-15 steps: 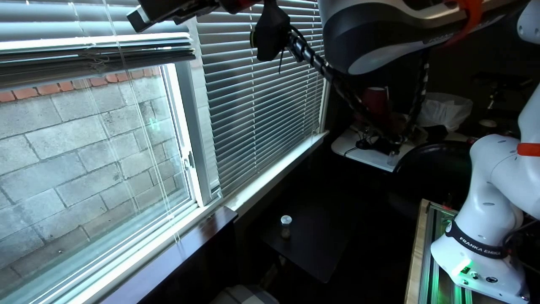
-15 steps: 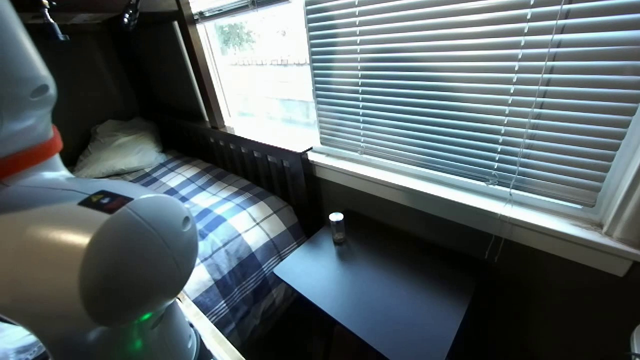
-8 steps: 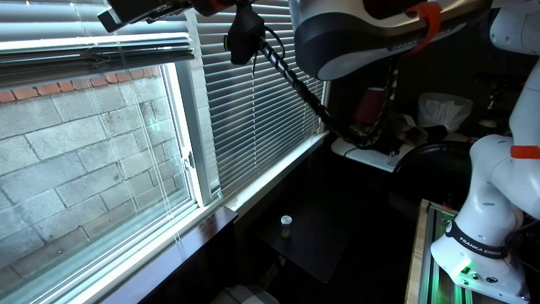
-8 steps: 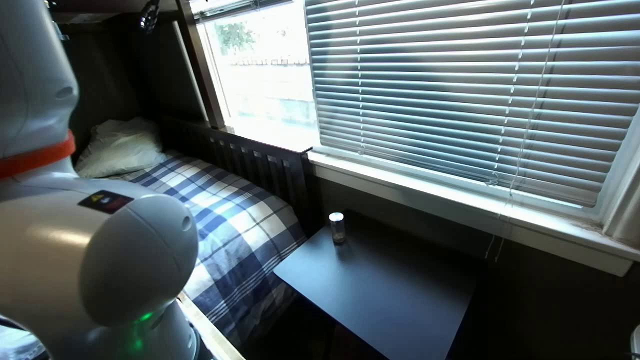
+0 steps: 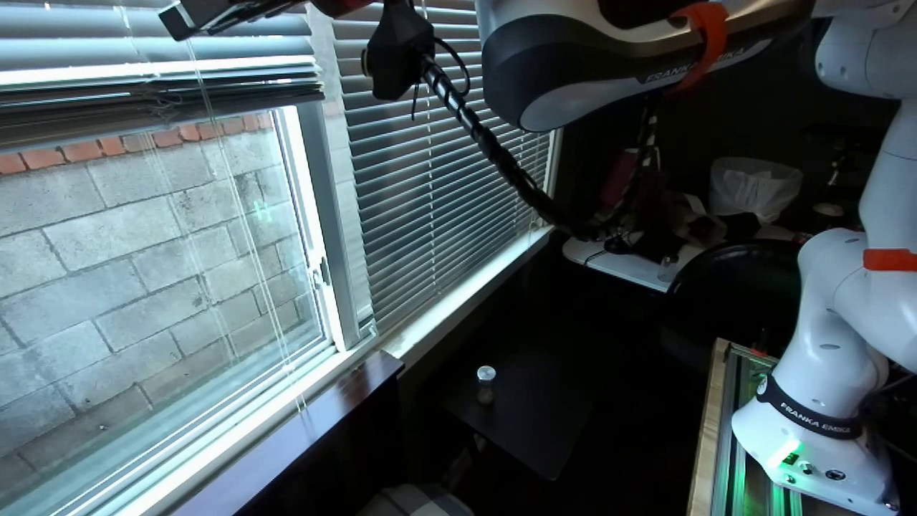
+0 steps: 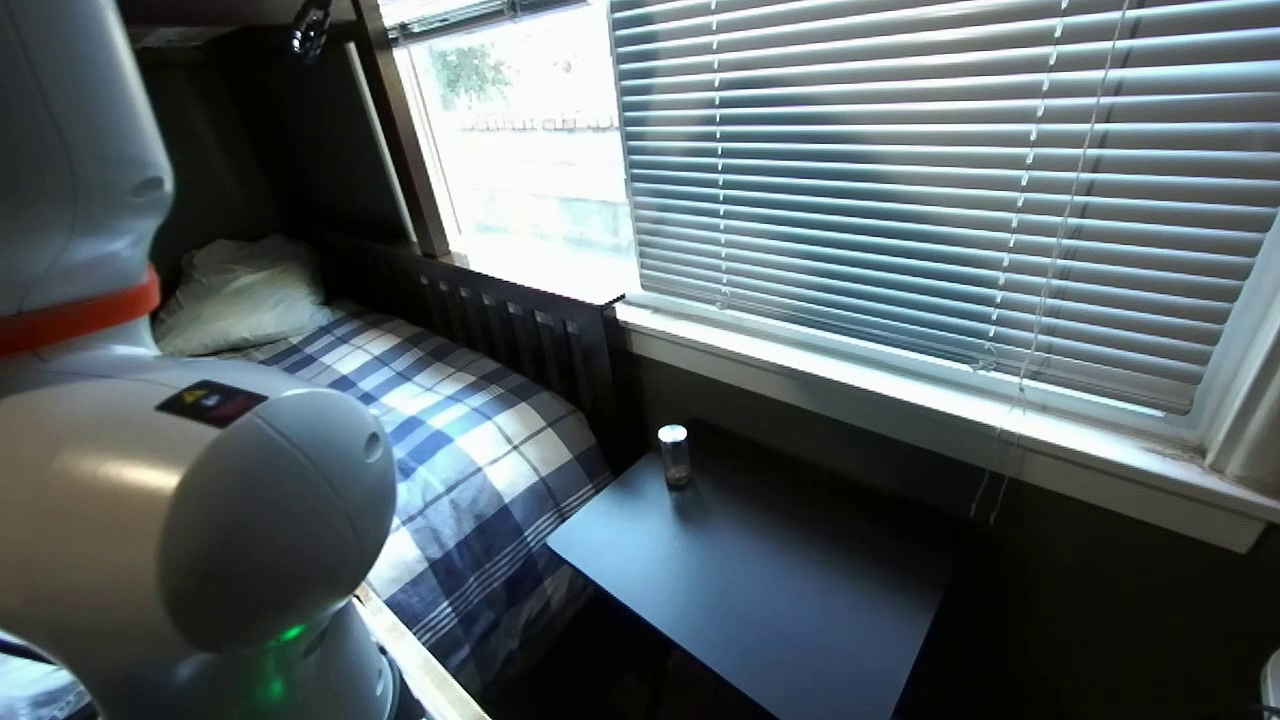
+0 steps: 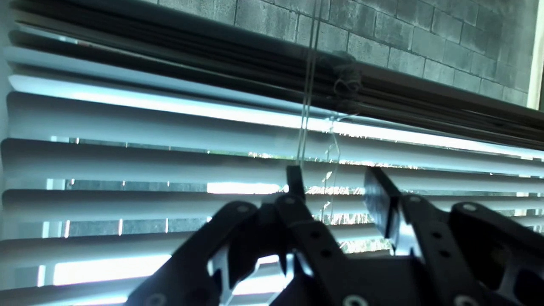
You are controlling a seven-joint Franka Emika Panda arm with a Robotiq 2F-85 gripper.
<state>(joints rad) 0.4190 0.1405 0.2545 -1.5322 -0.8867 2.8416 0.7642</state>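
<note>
Pincer (image 7: 336,191) is parted. Lift cords (image 7: 309,97) are seen at 11 o'clock from it in wrist view; contact cannot be told. Part-raised Venetian blind (image 7: 127,127) is seen behind. In both exterior views, silver-topped jar (image 6: 675,460) is stood on dark table (image 6: 760,590).

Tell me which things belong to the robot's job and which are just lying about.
Part of the job, judging by nearness:
open gripper
lift cords by one fingertip, contact unclear
partly raised window blind behind

Just about:
clear silver-lidded jar, upright on dark table
plaid bedspread
pillow
</note>
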